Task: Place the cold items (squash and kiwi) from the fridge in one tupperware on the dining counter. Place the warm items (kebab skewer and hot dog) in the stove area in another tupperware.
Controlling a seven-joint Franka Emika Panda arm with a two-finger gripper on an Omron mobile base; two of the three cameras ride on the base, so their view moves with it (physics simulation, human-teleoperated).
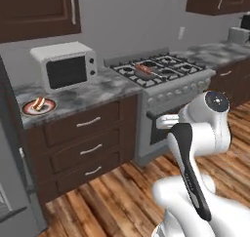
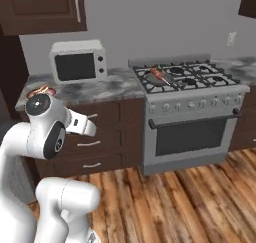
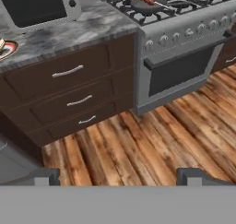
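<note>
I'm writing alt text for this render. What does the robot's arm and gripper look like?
The arm is glossy white with rounded, bulbous links, black inset panels along its sides and a dark round joint cap. The gripper ends in two small dark grey, blocky fingertips. No cables are visible.

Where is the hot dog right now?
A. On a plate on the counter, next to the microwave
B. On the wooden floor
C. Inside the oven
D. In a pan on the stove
A: the hot dog lies on a small round plate on the marble counter, to the left of the microwave; the food in the pan on the stove is the kebab skewer.
</note>
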